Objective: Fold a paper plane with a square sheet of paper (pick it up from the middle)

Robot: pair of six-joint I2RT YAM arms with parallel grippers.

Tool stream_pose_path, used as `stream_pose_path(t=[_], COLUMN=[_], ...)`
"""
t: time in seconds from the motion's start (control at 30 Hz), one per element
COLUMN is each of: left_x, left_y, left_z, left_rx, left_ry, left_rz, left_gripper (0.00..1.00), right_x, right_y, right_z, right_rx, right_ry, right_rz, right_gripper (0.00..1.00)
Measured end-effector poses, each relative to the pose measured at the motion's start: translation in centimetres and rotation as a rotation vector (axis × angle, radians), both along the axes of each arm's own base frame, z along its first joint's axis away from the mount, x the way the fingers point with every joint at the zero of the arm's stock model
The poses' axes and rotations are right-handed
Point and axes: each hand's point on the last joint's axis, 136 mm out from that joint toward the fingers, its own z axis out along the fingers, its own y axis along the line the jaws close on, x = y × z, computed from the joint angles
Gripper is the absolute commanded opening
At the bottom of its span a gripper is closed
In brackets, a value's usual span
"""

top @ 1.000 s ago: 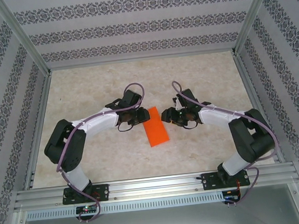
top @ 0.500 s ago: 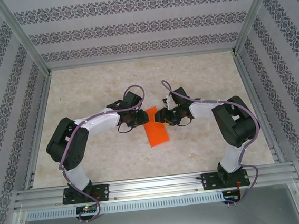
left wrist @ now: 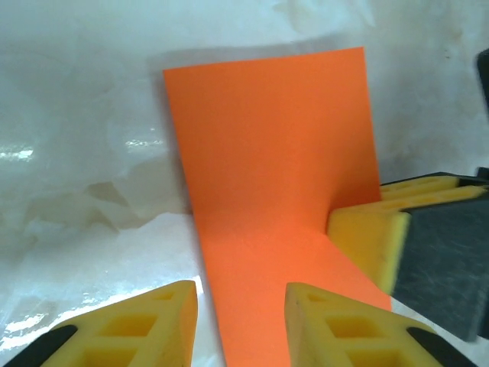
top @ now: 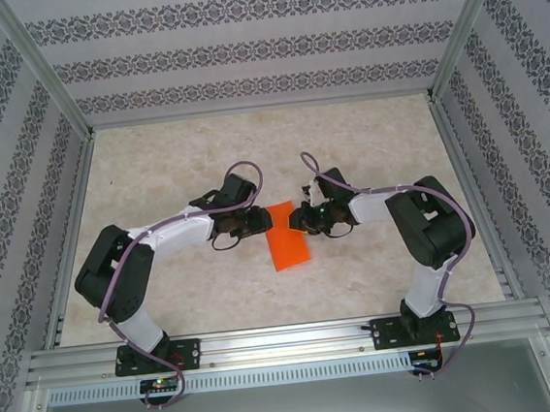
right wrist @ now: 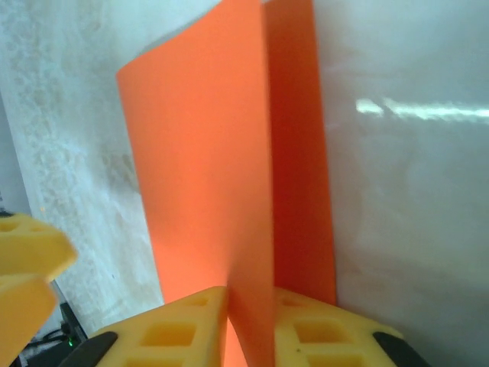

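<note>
L gripper (top: 260,220) sits at the 9 o'clock edge of the orange sheet (top: 289,246). The sheet lies mid-table (top: 174,167), doubled into a narrow strip running 11 to 5 o'clock. L jaws are part-open w/ a clear gap. In the left wrist view one pad (left wrist: 344,329) lies over the sheet's near end, nothing clamped. R gripper (top: 294,222) is at the strip's 2 o'clock corner. In the right wrist view its jaws are part-open around a raised flap of the sheet.
</note>
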Motion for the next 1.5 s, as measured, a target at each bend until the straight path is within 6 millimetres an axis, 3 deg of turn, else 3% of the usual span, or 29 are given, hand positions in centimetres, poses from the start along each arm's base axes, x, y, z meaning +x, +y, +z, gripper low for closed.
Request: stream_pose_path(t=[0.07, 0.23, 0.47, 0.77, 1.0, 1.17, 1.37, 1.5], left_x=[-0.2, -1.3, -5.0, -11.0, -11.2, -10.2, -9.2, -8.9], left_y=[-0.4, -1.4, -3.8, -7.6, -7.3, -6.8, -6.7, -6.5], left_z=[0.6, 1.7, 2.7, 2.1, -0.3, -0.8, -0.5, -0.4], left_rx=[-0.004, 0.006, 0.073, 0.186, 0.334, 0.4, 0.43, 0.449], left_ry=[-0.033, -0.108, -0.25, -0.388, -0.428, -0.45, -0.477, -0.49], left_rz=[-0.04, -0.156, -0.41, -0.68, -0.694, -0.661, -0.621, -0.609], left_gripper=[0.41, 0.5, 0.61, 0.66, 0.66, 0.6, 0.33, 0.24], right_x=[-0.1, 0.1, -0.1, 0.2, -0.1, -0.2, 0.0, 0.4], right_y=[-0.4, -1.0, -0.1, -0.1, -0.5, -0.7, -0.9, -1.6], right_z=[0.0, 1.0, 1.9, 1.8, 1.5, 1.5, 2.0, 2.6], right_rx=[-0.004, -0.008, -0.009, -0.022, -0.029, -0.027, -0.018, -0.015], right_ry=[0.006, -0.01, -0.005, 0.014, 0.026, 0.027, 0.014, -0.005], right_rz=[-0.042, -0.142, -0.245, -0.322, -0.342, -0.345, -0.35, -0.356], right_gripper=[0.09, 0.1, 0.12, 0.13, 0.15, 0.19, 0.25, 0.26])
